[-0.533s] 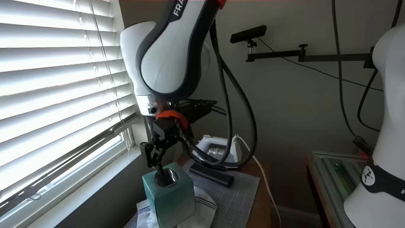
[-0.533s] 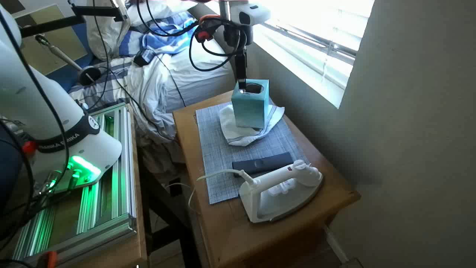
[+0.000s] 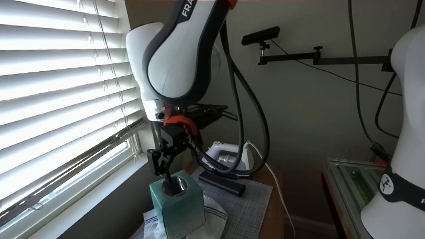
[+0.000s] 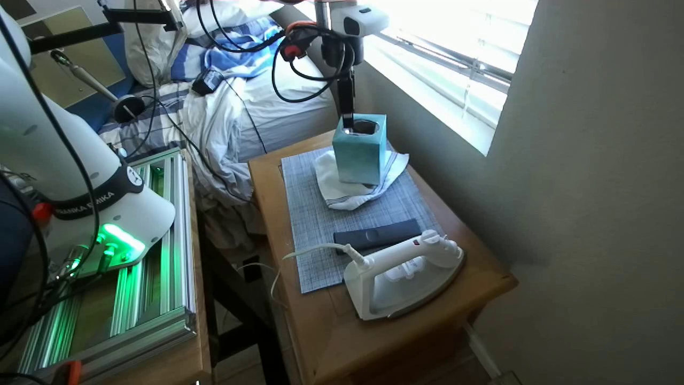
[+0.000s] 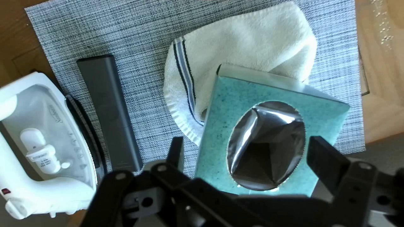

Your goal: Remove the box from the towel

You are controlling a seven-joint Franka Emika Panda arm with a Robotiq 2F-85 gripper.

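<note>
Softly nubby towel (image 5: 246, 41) beneath sharp-cornered teal box (image 4: 359, 158).

In both exterior views, no change shows across the frame. Any shift is too slight to tell.

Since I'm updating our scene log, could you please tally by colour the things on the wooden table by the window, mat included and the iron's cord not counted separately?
White or cream: 2 (iron, towel)
Teal: 1 (box)
Near-black: 1 (bar-shaped object)
Blue-grey: 1 (mat)
Total: 5
</note>
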